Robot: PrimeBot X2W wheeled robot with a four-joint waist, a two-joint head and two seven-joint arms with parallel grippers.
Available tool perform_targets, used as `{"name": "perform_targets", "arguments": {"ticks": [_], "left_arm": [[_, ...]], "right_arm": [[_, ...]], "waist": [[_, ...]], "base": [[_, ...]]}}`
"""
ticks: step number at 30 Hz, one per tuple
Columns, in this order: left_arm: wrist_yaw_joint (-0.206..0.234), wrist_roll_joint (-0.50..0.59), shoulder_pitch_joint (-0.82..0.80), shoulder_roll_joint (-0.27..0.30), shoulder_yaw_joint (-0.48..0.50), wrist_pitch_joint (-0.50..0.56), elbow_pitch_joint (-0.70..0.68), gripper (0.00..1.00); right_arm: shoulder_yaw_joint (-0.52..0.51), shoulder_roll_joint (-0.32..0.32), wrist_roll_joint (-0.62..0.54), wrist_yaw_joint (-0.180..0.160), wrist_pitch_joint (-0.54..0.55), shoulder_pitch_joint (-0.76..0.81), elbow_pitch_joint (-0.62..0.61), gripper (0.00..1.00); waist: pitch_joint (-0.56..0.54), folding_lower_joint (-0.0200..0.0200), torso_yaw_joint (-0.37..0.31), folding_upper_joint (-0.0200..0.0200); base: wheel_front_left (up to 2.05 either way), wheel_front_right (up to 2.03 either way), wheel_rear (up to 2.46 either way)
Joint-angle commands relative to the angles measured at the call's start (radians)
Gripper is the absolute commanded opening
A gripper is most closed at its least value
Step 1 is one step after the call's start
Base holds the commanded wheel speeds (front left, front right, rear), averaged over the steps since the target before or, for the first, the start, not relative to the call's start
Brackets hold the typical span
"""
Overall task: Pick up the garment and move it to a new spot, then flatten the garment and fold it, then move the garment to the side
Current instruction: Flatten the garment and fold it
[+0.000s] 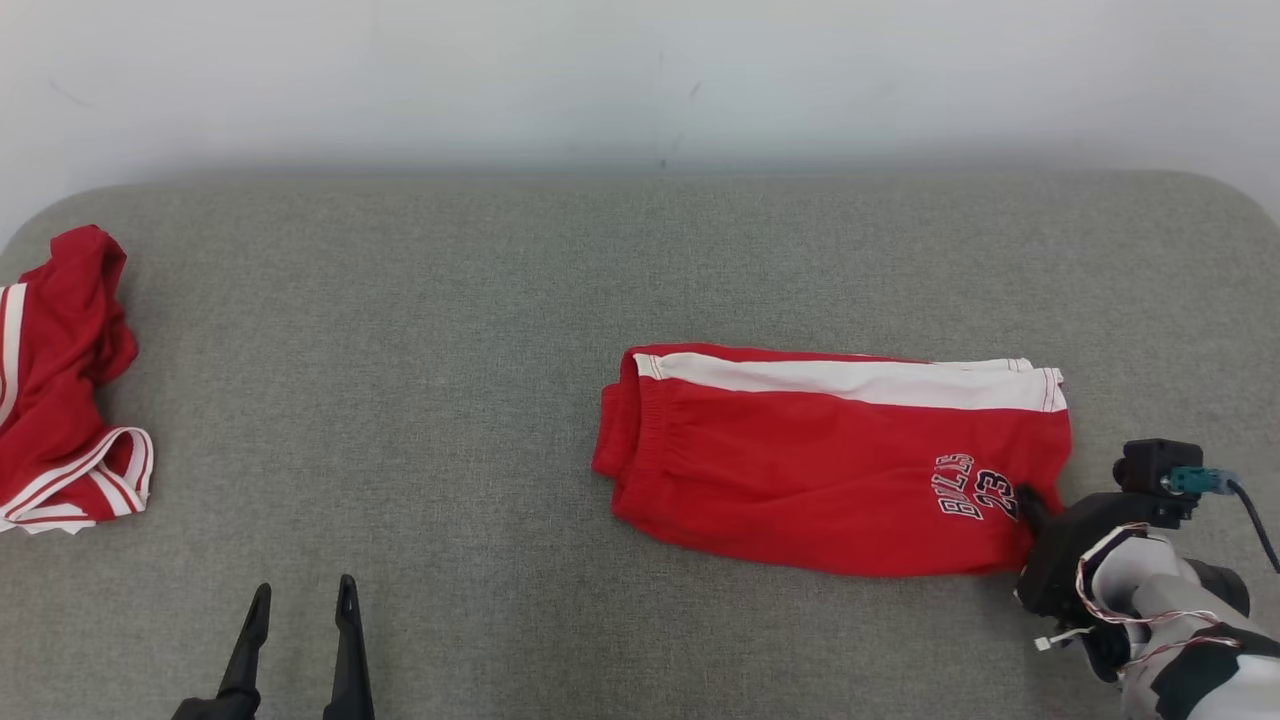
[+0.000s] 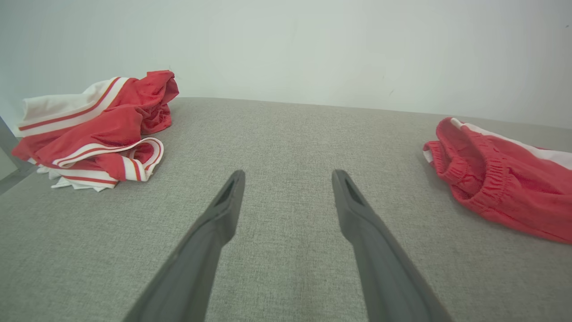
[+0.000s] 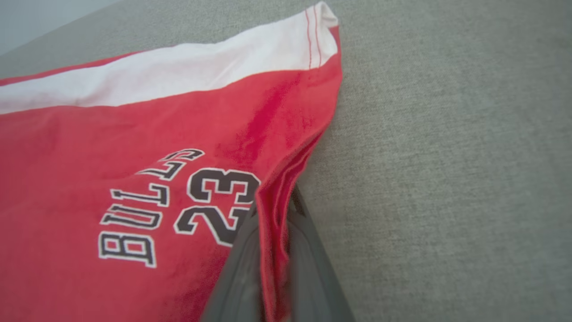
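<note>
My right gripper (image 1: 1030, 508) is clamped on the hem of the folded red-and-white fabric shorts (image 1: 820, 470), which stretch toward nine o'clock; my left gripper (image 1: 303, 610) gapes, empty.

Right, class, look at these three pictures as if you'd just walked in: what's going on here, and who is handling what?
A two-armed robot is working on a pair of red Bulls 23 shorts, which lie flat and look folded on a grey padded surface. Its right claw is shut on the hem edge of the shorts, just beside the printed number. The left claw is open and holds nothing, over bare surface. A crumpled red and white garment lies at the far left, apart from both claws.
</note>
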Motion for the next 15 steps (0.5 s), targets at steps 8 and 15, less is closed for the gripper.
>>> {"name": "perform_targets", "arguments": {"ticks": [8, 15], "left_arm": [[0.001, 0.01, 0.0, -0.001, 0.001, -0.003, 0.008, 1.0], [0.005, 0.003, 0.026, -0.001, 0.001, -0.003, 0.009, 1.0]], "right_arm": [[0.031, -0.097, -0.041, 0.001, -0.056, -0.037, 0.056, 0.0], [0.049, -0.099, -0.04, 0.001, -0.096, -0.055, -0.022, 0.0]], "waist": [[-0.02, -0.0001, -0.002, 0.0], [-0.044, -0.0001, -0.022, 0.0]], "base": [[0.0, 0.0, 0.0], [0.0, 0.0, 0.0]]}}
